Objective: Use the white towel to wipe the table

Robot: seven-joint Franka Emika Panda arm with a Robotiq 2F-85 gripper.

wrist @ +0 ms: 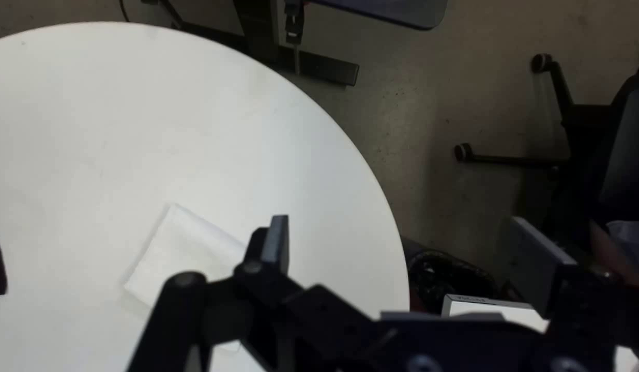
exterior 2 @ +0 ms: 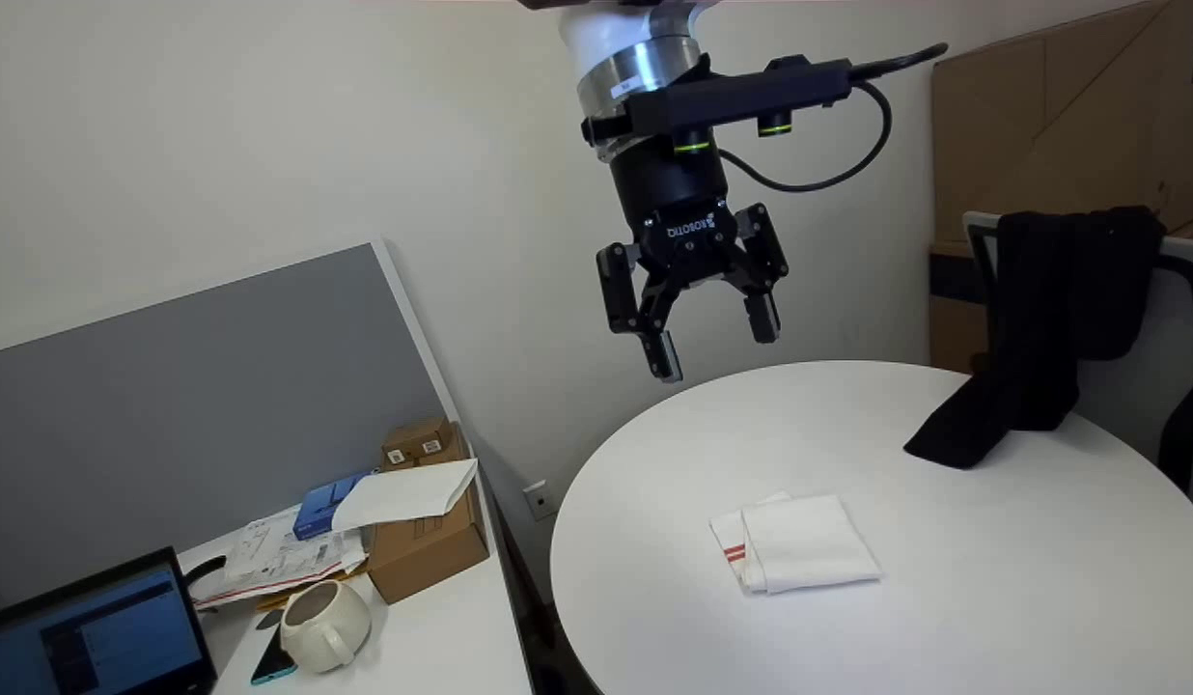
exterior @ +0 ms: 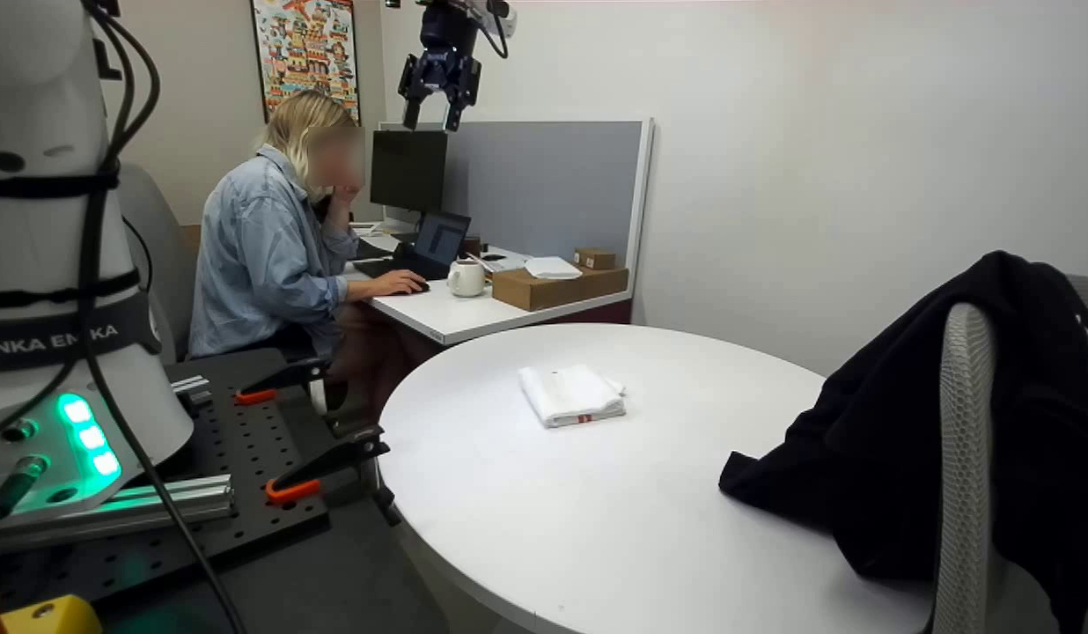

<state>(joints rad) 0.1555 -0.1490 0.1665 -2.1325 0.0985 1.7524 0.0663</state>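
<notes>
In an exterior view, at far left, thick white robot base [exterior: 42, 238] with black cables [exterior: 91, 255] and small green lights [exterior: 91, 438]. Just beside it, black perforated plate [exterior: 245, 440] with two clamps [exterior: 333, 454] in black and orange. Behind, seated, a person [exterior: 267, 238] clothed in light blue, near to an open dark laptop [exterior: 440, 240]. Then, high up in the air, black two-finger mechanical hand [exterior: 432, 121], directed downward, with fingers [exterior 2: 762, 320] spread wide, as also to be seen in the wrist view. A little more to the right, round white mug [exterior: 466, 278], and just beside it, long brown cardboard box [exterior: 559, 289]. In the middle, on round white bench [exterior: 641, 519], folded white cloth towel [exterior: 572, 396] with red stripes near one edge, lying flat in both exterior views, lower than the hand and apart from it; in the wrist view, partly covered by one finger. At far right, black fabric garment [exterior: 870, 440], hung over grey mesh chair [exterior: 966, 440], with its lower end resting on the bench.
</notes>
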